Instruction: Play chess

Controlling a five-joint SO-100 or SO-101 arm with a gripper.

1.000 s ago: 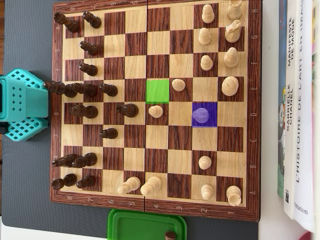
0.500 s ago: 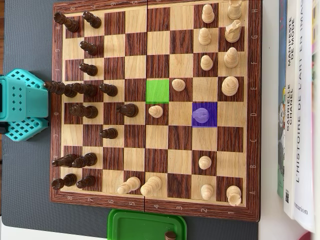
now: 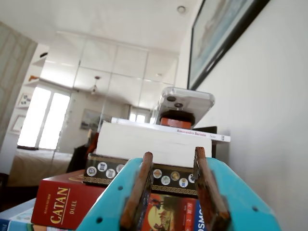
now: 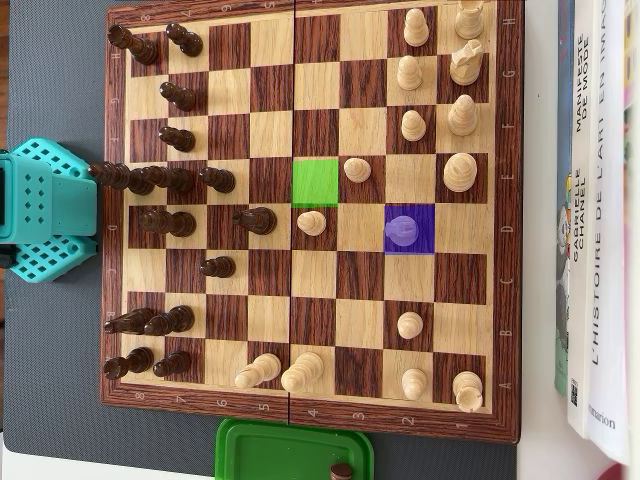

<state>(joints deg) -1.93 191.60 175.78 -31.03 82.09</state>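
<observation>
In the overhead view a wooden chessboard (image 4: 310, 415) lies on a dark mat, with dark pieces (image 4: 180, 180) on its left side and light pieces (image 4: 412, 125) on its right. One square is tinted green (image 4: 316, 182) and is empty. Another is tinted purple, with a light knight (image 4: 404, 229) on it. The teal arm (image 4: 40, 210) sits at the board's left edge. In the wrist view my gripper (image 3: 173, 155) is open and empty. It is raised off the board and points across the room at a stack of boxes.
A green container (image 4: 290, 450) below the board holds a dark piece (image 4: 342, 470). Books (image 4: 600, 200) lie right of the board. The wrist view shows a red Catan box (image 3: 62, 202), a white book (image 3: 154, 139), a phone (image 3: 185, 103) on top and a wall (image 3: 269, 120).
</observation>
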